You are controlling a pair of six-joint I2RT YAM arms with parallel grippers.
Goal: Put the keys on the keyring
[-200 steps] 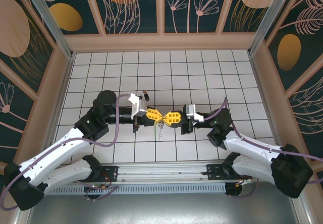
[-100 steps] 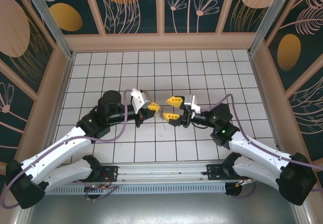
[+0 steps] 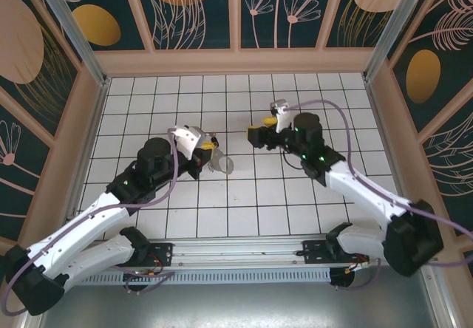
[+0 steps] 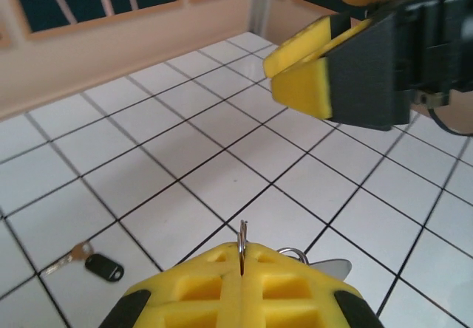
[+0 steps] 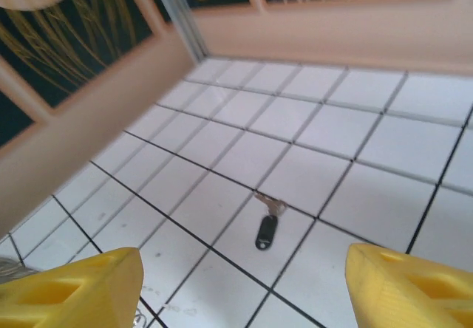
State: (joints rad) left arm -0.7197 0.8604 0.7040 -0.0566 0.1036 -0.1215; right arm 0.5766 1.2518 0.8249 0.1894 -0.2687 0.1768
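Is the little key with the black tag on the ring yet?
Not yet. The key lies flat on the white tiles, apart from the ring pinched in the shut left gripper.

White tiled floor [image 3: 244,106], dark floral wall panels [image 3: 196,25] w/ peach frames [image 3: 236,60], prob. wood.

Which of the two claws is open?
The right claw: its yellow fingers stand wide apart with nothing between them. The left claw is shut, pinching the keyring.

Key [image 5: 265,228]: small, silver, dark end piece, flat on a white tile. Keyring [image 4: 242,238]: thin, edge-on, upright, pinched by left gripper [image 4: 242,269]
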